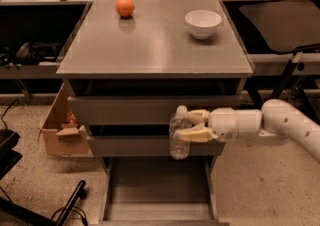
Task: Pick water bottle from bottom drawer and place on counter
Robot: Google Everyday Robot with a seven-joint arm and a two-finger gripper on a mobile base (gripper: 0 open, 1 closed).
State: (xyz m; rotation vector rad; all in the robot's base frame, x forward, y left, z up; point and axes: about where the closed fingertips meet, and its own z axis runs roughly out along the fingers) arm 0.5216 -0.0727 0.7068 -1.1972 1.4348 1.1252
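- The cream two-finger pincer (185,126) is clenched sideways around a small clear plastic water bottle (179,146), which hangs upright in its grip.
- The shallow grey metal bottom drawer (160,190) lies open below the pincer, with the bottle clear of it.
- The pick looks done; the carry is in hand.
- Next, the bottle must rise over the front edge of the flat grey glossy desk (150,45) above, then land away from the white bowl (203,22).

Before the grey metal drawer fronts (125,110), the smooth cream plastic gripper (182,125) is clasping the clear plastic water bottle (179,147), while the grey counter (150,45) is gleaming faintly glossy.
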